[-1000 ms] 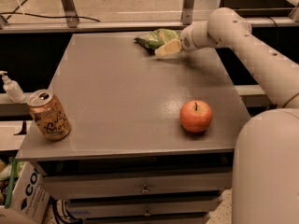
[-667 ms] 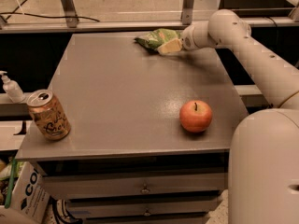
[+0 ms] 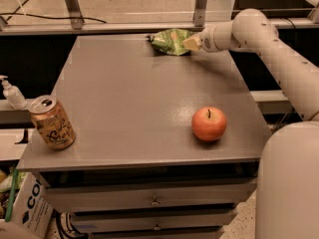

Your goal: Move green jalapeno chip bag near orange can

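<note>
Green jalapeno chip bag at the counter's far edge, claw at its right end; grip state cannot be told. Likely light, soft, slippery foil: pinch a crumpled edge. Orange can front-left, well apart.

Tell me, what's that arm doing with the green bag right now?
Tool at green jalapeno chip bag, far edge of table. Orange can front left, far off. Apple clear of path.
</note>
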